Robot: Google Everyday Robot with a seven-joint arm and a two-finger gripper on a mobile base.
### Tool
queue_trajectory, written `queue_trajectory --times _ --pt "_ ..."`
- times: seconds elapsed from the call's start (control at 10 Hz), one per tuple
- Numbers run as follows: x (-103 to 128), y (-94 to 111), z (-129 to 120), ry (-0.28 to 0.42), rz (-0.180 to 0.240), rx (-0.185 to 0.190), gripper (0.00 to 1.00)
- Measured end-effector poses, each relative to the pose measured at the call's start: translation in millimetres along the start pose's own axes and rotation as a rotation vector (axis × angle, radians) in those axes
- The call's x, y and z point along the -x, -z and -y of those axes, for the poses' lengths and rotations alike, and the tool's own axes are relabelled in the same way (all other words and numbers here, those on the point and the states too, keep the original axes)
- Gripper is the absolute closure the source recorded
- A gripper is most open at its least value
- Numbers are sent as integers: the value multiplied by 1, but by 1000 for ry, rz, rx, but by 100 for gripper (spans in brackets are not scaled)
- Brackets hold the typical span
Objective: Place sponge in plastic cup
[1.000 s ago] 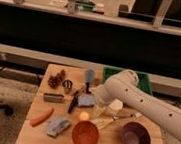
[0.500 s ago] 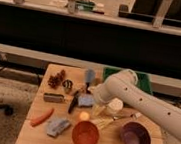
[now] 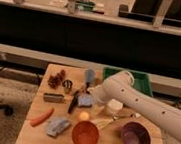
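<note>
The sponge (image 3: 86, 101), a small flat blue-grey pad, lies on the wooden table (image 3: 34, 138) just left of the white plastic cup (image 3: 113, 107). My gripper (image 3: 81, 96) is at the end of the white arm (image 3: 139, 106), which reaches in from the right. It is well above the table, over the sponge's right part and not touching it. The arm hides part of the cup's far side.
A larger blue-grey lump (image 3: 57, 126), a dark oblong block (image 3: 53, 97), an orange-red carrot shape (image 3: 42, 116), an orange ball (image 3: 84, 116), a red bowl (image 3: 85, 135) and a purple bowl (image 3: 135, 137) stand around. A green tray (image 3: 139, 79) is behind the arm.
The arm has barely shifted. The sponge and the cup lie where they were.
</note>
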State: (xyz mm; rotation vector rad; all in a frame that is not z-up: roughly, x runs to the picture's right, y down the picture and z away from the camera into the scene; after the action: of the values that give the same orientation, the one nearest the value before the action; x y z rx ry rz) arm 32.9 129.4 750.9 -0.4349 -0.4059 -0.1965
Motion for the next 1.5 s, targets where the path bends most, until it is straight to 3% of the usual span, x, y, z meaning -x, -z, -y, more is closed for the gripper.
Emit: queue_trajectory --times 1.0,1.5 --pt "-7 -37 34 8 -90 -35 20" --pt "-16 -53 40 10 -125 -23 20"
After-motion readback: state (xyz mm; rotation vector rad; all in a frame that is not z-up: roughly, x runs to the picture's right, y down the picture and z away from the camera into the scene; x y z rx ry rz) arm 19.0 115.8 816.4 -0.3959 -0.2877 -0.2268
